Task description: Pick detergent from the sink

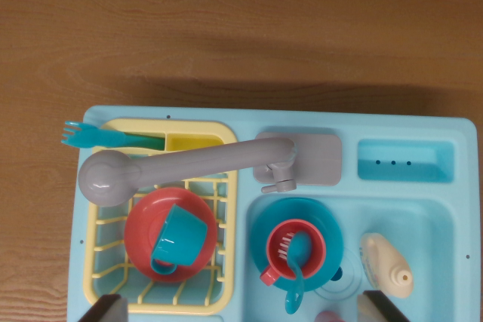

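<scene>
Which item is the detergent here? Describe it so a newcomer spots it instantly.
Start at the light blue toy sink unit and go to its basin on the wrist view's right. The detergent bottle stands upright at the basin's lower right, beside the teal plate holding a red cup. It is the only cream-coloured, tapered bottle; everything nearby is teal or red.

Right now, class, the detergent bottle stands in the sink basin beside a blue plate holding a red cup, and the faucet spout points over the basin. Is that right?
Not quite: in the wrist view the faucet swings over the yellow rack, not the basin. The detergent bottle does stand beside the blue plate holding the red cup.
</scene>
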Action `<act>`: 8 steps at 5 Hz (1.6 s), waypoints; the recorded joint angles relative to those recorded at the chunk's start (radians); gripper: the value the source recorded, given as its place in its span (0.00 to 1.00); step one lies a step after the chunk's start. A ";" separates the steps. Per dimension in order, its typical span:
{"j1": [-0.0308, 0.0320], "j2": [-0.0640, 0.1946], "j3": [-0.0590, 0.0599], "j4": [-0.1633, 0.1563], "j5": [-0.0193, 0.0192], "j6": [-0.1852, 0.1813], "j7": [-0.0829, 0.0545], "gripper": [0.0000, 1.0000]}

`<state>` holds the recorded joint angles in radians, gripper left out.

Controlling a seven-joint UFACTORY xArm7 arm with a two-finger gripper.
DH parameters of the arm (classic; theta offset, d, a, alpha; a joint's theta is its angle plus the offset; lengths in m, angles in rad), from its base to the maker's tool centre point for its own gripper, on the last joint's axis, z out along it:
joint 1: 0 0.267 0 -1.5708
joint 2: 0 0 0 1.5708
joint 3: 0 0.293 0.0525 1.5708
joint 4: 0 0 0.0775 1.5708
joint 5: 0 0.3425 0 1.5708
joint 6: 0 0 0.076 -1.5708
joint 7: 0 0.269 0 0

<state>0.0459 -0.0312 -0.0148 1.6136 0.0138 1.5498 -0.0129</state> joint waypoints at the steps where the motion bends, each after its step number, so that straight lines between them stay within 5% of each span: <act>1: 0.0000 0.000 0.000 0.000 0.0000 0.000 0.000 0.00; 5: -0.0038 0.007 -0.005 -0.019 0.0023 -0.022 -0.017 0.00; 6: -0.0073 0.013 -0.009 -0.036 0.0045 -0.043 -0.033 0.00; 7: -0.0073 0.013 -0.009 -0.036 0.0045 -0.043 -0.033 0.00; 8: -0.0119 0.020 -0.015 -0.059 0.0073 -0.069 -0.053 0.00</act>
<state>0.0340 -0.0109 -0.0297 1.5550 0.0211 1.4805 -0.0661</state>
